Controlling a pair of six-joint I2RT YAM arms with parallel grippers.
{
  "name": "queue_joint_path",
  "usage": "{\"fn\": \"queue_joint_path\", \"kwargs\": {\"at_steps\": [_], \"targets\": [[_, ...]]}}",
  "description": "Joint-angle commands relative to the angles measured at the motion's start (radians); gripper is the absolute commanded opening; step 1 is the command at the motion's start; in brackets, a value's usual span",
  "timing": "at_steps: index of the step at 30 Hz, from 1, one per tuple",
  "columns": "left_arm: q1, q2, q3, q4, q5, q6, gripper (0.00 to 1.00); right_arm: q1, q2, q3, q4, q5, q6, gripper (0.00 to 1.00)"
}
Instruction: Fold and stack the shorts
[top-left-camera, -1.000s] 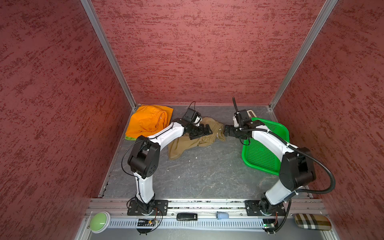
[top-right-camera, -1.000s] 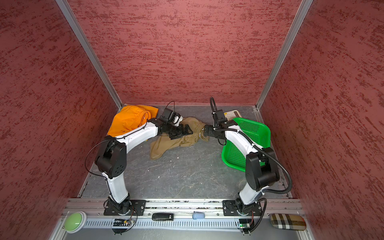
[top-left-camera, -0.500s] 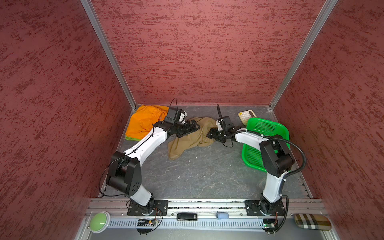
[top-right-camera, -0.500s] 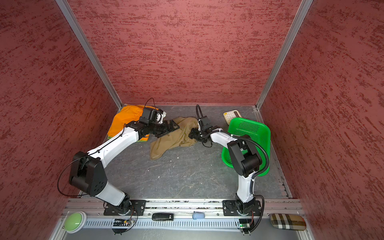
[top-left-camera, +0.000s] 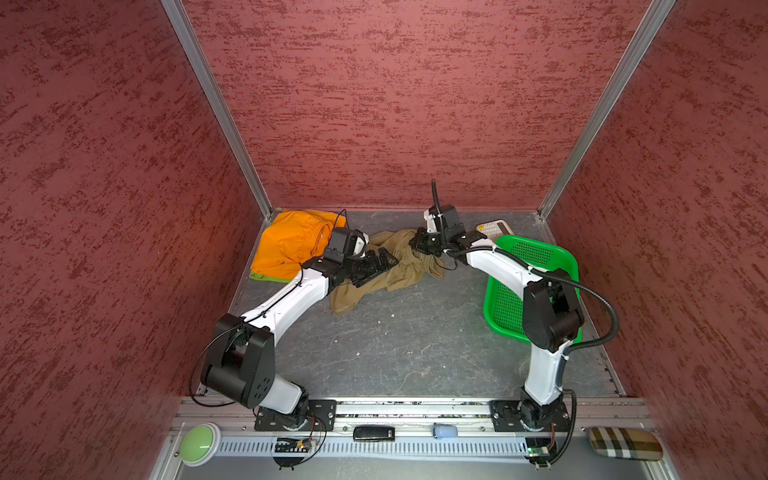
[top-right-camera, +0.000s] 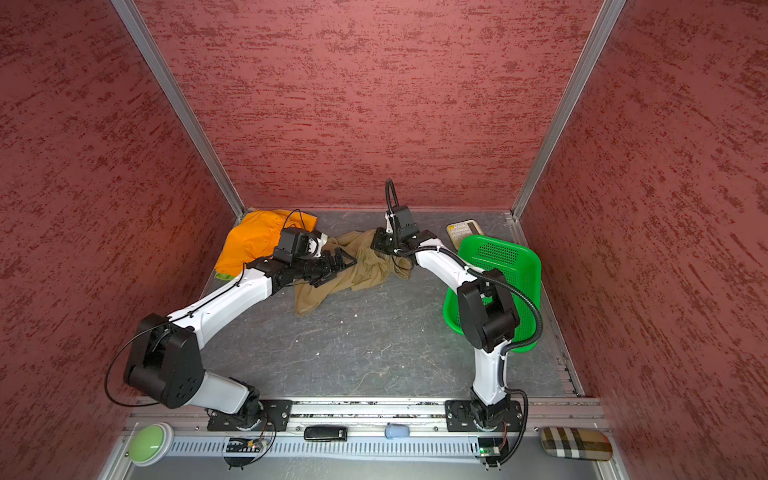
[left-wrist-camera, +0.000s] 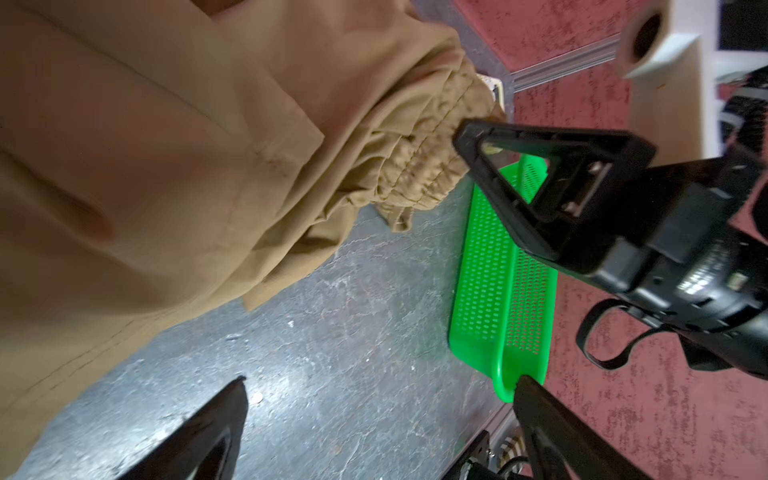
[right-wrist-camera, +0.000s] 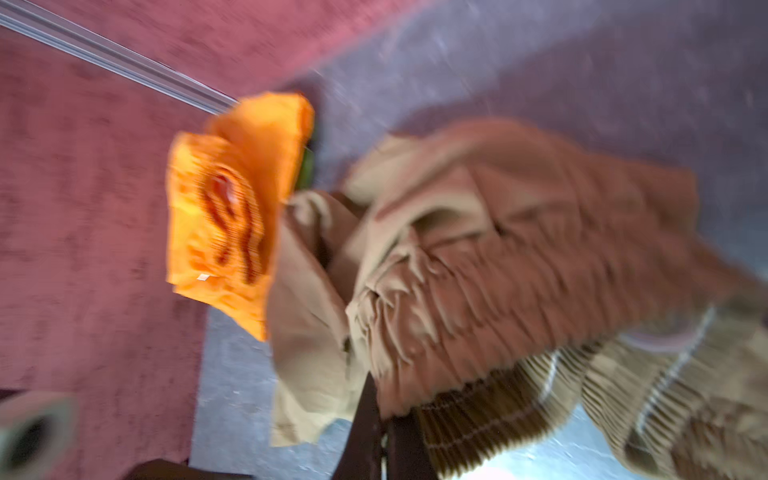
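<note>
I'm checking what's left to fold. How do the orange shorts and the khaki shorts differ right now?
Place: the orange shorts lie in the far left corner on the lime shorts; the khaki shorts lie mid-table.
Shape: the orange shorts look roughly folded; the khaki shorts are crumpled.
Contact: the right gripper is shut on the khaki shorts' waistband; no gripper holds the orange shorts.
Both have gathered elastic waistbands.

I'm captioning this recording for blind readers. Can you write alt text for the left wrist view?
The right gripper pinches the elastic waistband of crumpled khaki tan fabric shorts lying on a grey mottled table. The left gripper stands open in the foreground, holding nothing, and a green perforated plastic basket sits beyond.
</note>
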Motion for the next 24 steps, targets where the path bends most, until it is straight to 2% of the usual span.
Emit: {"fn": "queue_joint_path", "kwargs": {"at_steps": [1,12,18,21,24], "targets": [[-0.015,-0.023,-0.009,0.121,0.01,-0.043,0.99,0.008,-0.081,0.053,-0.029,-0.009,0.001,0.0],[-0.063,0.012,0.057,0.123,0.001,-0.019,0.99,0.02,-0.132,0.195,-0.1,-0.011,-0.017,0.0],[-0.066,-0.017,0.06,0.115,-0.005,-0.004,0.99,0.048,-0.12,0.392,-0.175,0.039,-0.084,0.0],[-0.064,-0.023,0.07,0.096,-0.013,0.008,0.99,0.05,-0.031,0.487,-0.208,0.015,-0.083,0.0],[-0.057,-0.037,0.051,0.098,-0.022,0.0,0.99,0.085,0.149,0.61,-0.252,-0.029,-0.085,0.0]]}}
